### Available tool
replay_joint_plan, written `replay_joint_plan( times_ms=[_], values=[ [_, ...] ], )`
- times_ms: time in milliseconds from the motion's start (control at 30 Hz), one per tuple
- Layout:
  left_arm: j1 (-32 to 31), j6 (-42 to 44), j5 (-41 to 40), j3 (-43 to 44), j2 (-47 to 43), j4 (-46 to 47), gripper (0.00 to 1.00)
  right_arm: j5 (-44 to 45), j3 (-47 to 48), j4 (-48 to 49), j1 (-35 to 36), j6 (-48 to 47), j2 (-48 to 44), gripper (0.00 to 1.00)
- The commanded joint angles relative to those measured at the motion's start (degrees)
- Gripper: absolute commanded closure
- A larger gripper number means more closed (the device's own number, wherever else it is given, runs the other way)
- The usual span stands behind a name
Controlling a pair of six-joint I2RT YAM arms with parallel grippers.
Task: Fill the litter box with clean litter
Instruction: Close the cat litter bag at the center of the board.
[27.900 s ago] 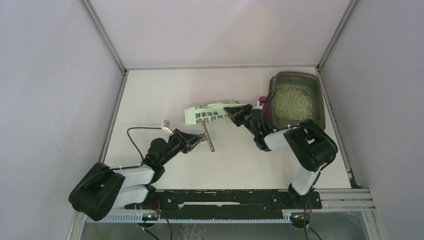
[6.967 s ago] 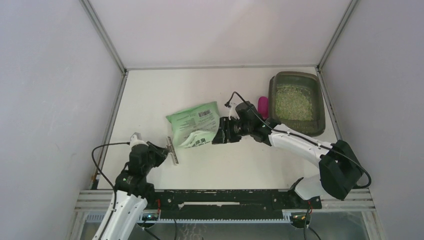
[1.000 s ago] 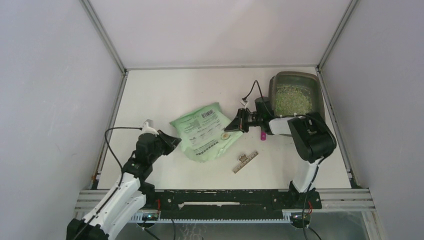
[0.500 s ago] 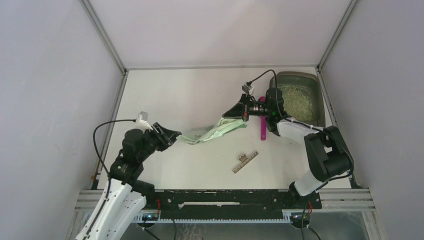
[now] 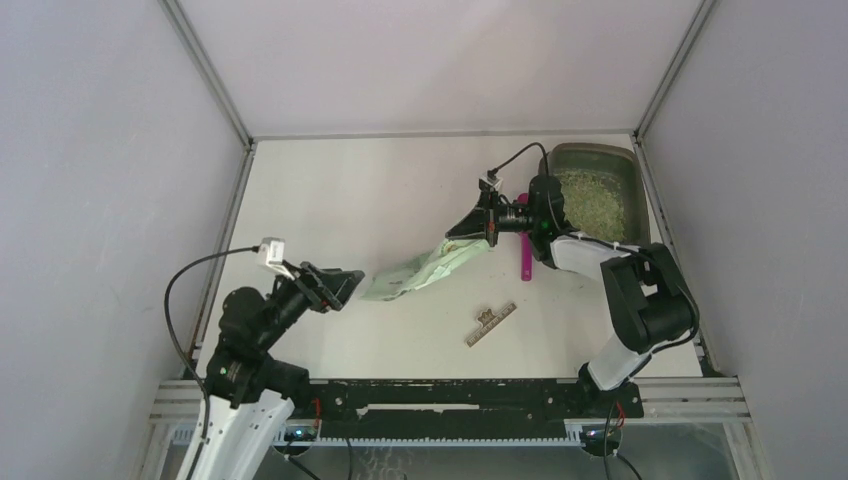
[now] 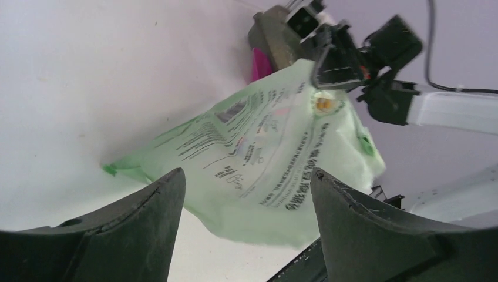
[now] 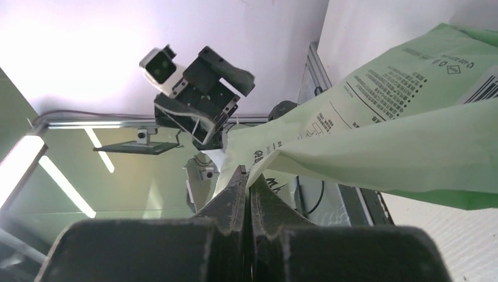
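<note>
The litter box (image 5: 632,190), a dark tray, stands at the far right with clean litter (image 5: 592,207) in it, partly hidden by my right arm. My right gripper (image 5: 472,230) is shut on the upper edge of the green bag (image 5: 428,270), whose lower end rests on the table. The right wrist view shows its jaws (image 7: 249,175) pinched on the bag (image 7: 405,141). My left gripper (image 5: 350,282) is open, just left of the bag's lower corner. In the left wrist view its fingers (image 6: 246,176) are spread, with the bag (image 6: 270,153) beyond them.
A magenta scoop (image 5: 525,252) lies beside the litter box, under my right arm. A small tan clip strip (image 5: 490,324) lies on the table near the front. Grey walls and metal rails close in the table on three sides.
The bag was already held up by my right gripper a second ago. My right gripper has lifted its right edge higher. My left gripper has opened and drawn back left.
</note>
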Motion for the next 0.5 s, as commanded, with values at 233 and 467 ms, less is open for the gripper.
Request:
replay_joint_plan(
  times_ms=[233, 467],
  values=[
    [-4.84, 8.07, -0.23, 7.07, -2.41, -7.78, 0.19, -5.31, 9.41, -5.78, -1.10, 5.57, 3.93, 0.96],
    [-13.45, 23.56, -11.55, 23.72, 8.21, -26.24, 0.19, -6.83, 12.02, -16.01, -3.76, -0.27, 5.52, 0.97]
  ],
)
